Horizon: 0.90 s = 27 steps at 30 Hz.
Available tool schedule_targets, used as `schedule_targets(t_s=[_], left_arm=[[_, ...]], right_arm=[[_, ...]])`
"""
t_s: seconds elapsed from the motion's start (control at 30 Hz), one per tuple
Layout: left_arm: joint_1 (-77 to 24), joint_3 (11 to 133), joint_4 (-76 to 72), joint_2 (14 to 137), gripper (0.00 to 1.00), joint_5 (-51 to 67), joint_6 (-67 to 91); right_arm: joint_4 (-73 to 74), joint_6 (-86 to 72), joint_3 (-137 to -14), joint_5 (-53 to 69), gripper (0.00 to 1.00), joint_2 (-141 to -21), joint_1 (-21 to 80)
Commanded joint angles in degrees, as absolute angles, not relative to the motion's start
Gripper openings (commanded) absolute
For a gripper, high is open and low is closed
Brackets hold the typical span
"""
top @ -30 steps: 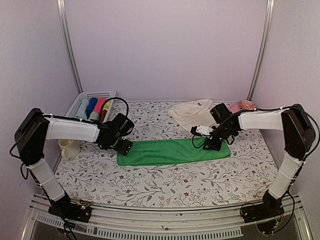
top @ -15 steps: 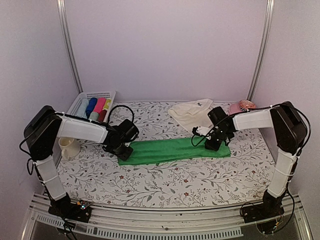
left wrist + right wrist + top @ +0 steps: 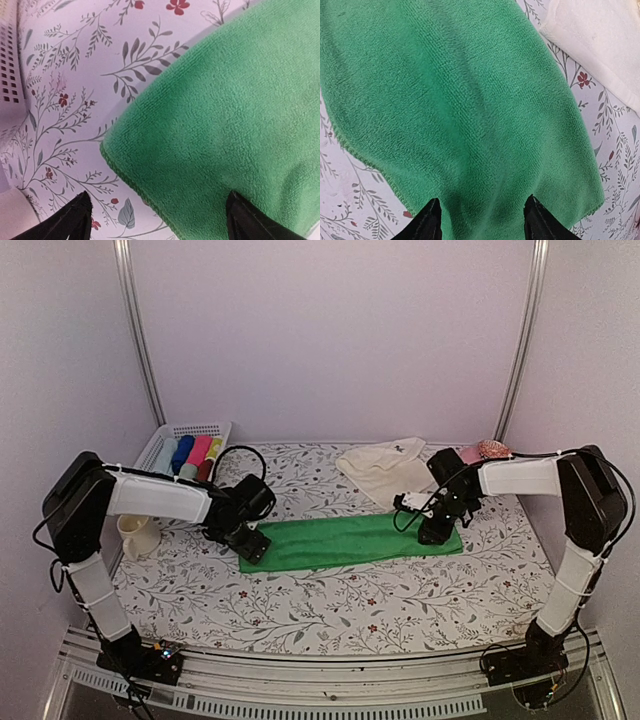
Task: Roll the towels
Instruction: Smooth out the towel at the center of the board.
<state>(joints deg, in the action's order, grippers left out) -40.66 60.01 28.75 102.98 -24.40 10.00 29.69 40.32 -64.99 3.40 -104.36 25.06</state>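
The green towel (image 3: 350, 540) lies flat as a long strip across the middle of the table. My left gripper (image 3: 252, 545) is low over its left end. In the left wrist view the left gripper (image 3: 157, 225) is open, with the towel's corner (image 3: 225, 115) between the fingers. My right gripper (image 3: 436, 532) is low over the right end. In the right wrist view the right gripper (image 3: 482, 220) is open, straddling the green cloth (image 3: 450, 100). The cream-white towel (image 3: 385, 468) lies crumpled behind it and also shows in the right wrist view (image 3: 600, 40).
A white basket (image 3: 160, 440) with coloured rolls stands at the back left; its wall shows in the left wrist view (image 3: 10, 60). A cream cup (image 3: 135, 535) stands at the left edge. A pink dish (image 3: 482, 452) sits at the back right.
Both grippers have shifted slightly at the ends of the green towel, the left one a little nearer, the right one a little rightward. The towel stays flat.
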Motion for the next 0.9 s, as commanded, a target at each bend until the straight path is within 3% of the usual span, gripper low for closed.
schedule_targets(t_s=[0.0,0.17,0.4,0.47,0.87], left_arm=[[-41.05,58.96,30.06,98.07,0.97,-21.41,9.3],[-42.14,58.9,28.49,96.96,0.97,-20.41,9.57],[-45.48,62.59,27.31,101.32,0.83,-19.5,9.96],[-46.72,63.26,27.1,102.43,0.76,-19.24,10.15],[-50.43,67.46,25.63,108.37,0.65,-16.79,9.88]], right_arm=[[35.78,40.69,-66.58,7.38,0.57,-99.29,24.5],[35.6,39.1,-66.71,9.33,0.51,-96.82,24.48],[29.93,31.63,-73.86,0.98,0.12,-102.99,24.07],[29.88,30.09,-76.19,-0.55,0.05,-105.34,23.47],[28.49,28.25,-78.05,-6.14,0.04,-115.0,22.36]])
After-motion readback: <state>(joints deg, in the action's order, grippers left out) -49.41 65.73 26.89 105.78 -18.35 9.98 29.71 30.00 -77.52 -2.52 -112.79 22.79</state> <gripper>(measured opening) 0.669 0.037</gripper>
